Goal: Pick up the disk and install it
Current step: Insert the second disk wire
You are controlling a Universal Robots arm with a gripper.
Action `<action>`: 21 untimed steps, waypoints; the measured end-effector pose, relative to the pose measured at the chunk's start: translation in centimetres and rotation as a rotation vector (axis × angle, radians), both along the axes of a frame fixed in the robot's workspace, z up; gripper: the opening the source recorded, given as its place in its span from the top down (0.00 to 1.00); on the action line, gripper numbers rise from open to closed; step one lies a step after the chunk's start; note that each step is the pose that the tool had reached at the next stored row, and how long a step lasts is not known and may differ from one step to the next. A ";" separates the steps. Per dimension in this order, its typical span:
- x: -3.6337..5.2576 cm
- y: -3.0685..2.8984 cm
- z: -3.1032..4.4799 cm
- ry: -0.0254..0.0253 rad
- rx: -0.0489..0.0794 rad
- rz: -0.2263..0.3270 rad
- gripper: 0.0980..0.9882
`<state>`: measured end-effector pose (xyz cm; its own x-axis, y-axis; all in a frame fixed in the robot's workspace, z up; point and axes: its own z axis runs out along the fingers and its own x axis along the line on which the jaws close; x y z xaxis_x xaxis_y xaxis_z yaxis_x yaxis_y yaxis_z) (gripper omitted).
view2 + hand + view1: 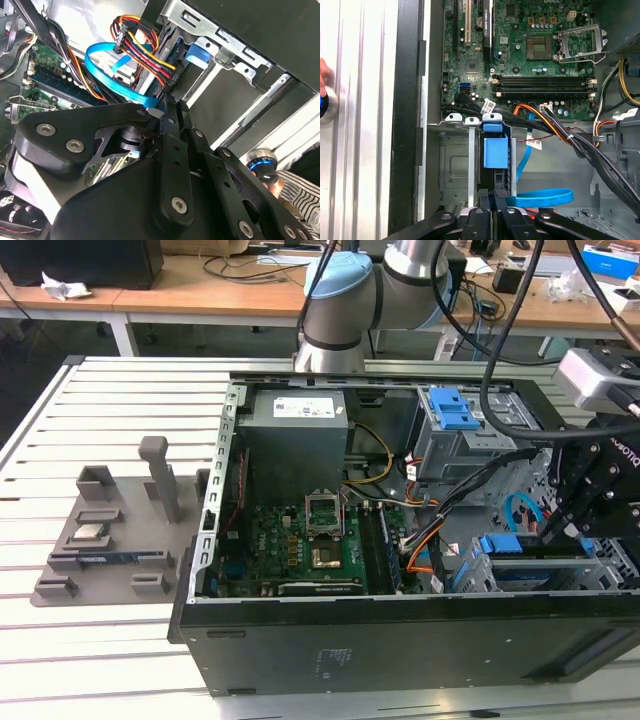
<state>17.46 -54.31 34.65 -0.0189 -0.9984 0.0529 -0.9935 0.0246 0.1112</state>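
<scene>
I see the gripper low in the frame in the first wrist view, its fingers drawn narrow together on the edge of the disk, which stands slotted in the drive cage at lower centre, beside the motherboard

We see the disk standing on edge in a slot of the drive cage, its blue carrier tab facing us; the metal body seems mostly sunk inside, at the case's four-o'clock corner.
</scene>
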 end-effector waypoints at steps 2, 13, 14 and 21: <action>0.00 0.00 0.36 0.0001 -0.001 0.000 0.93; 0.16 0.25 -0.10 0.0006 0.011 0.000 0.93; 0.16 0.26 -0.13 0.0005 0.011 0.000 0.93; 0.16 0.96 -0.22 0.0006 0.011 0.005 0.93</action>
<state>17.62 -53.35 34.43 -0.0139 -0.9990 0.0418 -0.9935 0.0185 0.1120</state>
